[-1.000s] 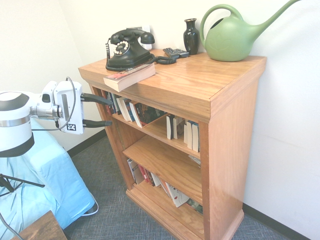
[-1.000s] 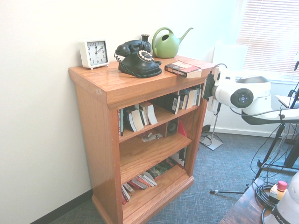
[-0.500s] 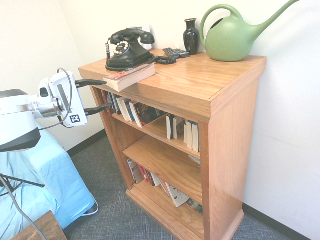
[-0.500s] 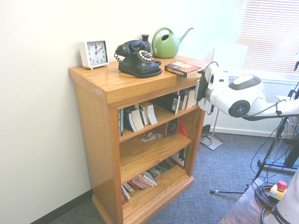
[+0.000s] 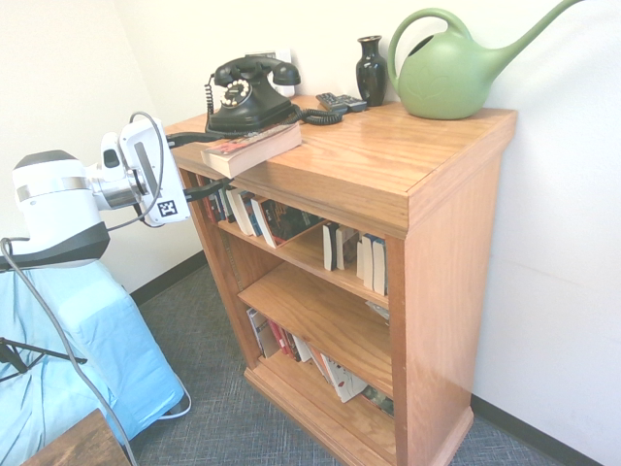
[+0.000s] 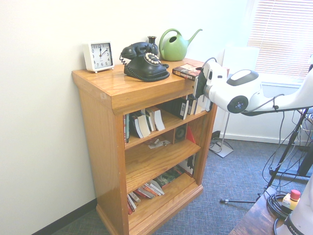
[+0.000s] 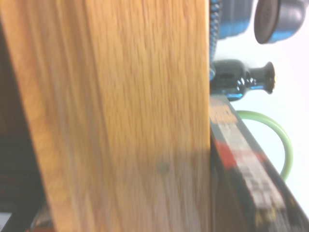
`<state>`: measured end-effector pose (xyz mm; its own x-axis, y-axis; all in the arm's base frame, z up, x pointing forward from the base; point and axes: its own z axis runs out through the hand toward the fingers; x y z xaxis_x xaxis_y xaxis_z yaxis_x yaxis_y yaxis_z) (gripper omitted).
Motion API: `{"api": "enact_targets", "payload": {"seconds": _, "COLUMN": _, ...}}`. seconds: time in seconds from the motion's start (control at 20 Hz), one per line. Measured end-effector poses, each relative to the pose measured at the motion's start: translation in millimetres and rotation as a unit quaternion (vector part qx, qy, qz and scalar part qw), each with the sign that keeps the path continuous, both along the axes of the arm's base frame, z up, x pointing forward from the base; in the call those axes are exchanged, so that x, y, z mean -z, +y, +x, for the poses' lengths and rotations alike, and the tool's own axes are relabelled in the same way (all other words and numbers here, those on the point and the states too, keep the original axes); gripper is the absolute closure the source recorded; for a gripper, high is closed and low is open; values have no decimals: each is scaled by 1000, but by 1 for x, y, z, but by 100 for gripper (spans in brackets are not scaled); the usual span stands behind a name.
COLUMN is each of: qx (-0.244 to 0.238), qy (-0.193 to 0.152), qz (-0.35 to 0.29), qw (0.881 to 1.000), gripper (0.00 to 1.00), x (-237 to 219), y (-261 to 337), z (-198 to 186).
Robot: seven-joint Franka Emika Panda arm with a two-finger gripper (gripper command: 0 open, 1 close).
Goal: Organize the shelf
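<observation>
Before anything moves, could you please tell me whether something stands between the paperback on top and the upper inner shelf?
Yes: the bookcase's thick overhanging top lies between the paperback and the upper inner shelf. The open gripper is also at the front edge, near the paperback.

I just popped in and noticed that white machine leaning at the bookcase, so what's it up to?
It is a robot arm set to organize the shelf. Its end effector is open at the front edge of the bookcase, close to the thick paperback that juts over that edge beside the black telephone. It seems about to take that book, but doesn't hold it.
</observation>
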<state>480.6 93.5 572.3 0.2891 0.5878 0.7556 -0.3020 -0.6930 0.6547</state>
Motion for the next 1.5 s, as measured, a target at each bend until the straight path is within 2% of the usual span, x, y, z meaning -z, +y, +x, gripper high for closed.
{"api": "enact_targets", "payload": {"seconds": 0.1, "qx": 1, "qy": -3, "qz": 1, "qw": 1000, "gripper": 0, "x": -4, "y": 0, "z": 9}}
{"api": "enact_targets", "payload": {"seconds": 0.15, "qx": 3, "qy": -5, "qz": 1, "qw": 1000, "gripper": 100, "x": -7, "y": -2, "z": 13}}
{"api": "enact_targets", "payload": {"seconds": 0.5, "qx": 19, "qy": -4, "qz": -2, "qw": 1000, "gripper": 100, "x": -10, "y": -21, "z": 24}}
{"api": "enact_targets", "payload": {"seconds": 1.5, "qx": 22, "qy": -1, "qz": 5, "qw": 1000, "gripper": 100, "x": -4, "y": -36, "z": 26}}
